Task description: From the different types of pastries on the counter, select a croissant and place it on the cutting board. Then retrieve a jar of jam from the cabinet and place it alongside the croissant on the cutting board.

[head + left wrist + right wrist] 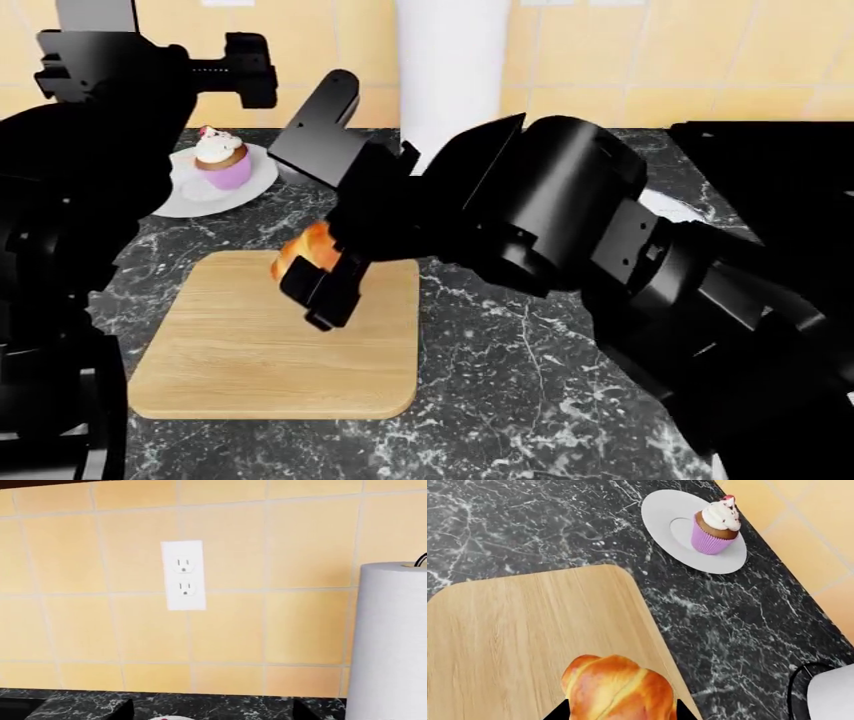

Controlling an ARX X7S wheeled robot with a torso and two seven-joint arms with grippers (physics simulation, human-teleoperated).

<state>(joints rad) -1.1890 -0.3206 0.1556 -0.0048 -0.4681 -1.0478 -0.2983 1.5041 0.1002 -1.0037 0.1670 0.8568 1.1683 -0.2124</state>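
My right gripper [310,275] is shut on the golden croissant [302,248] and holds it over the far part of the light wooden cutting board [254,350]. In the right wrist view the croissant [617,687] sits between the jaws above the board [514,640]. The cupcake [222,158] with white frosting and a pink wrapper stands on a round white plate [180,200] beyond the board; it also shows in the right wrist view [716,526]. My left gripper [260,80] is raised at the back left; its jaws stand apart and empty. The bread roll and the jam jar are out of view.
A tall white paper-towel roll [451,70] stands at the back of the black marble counter [534,360], against the yellow tiled wall; it also shows in the left wrist view [390,645]. A white wall outlet [183,575] faces the left wrist camera.
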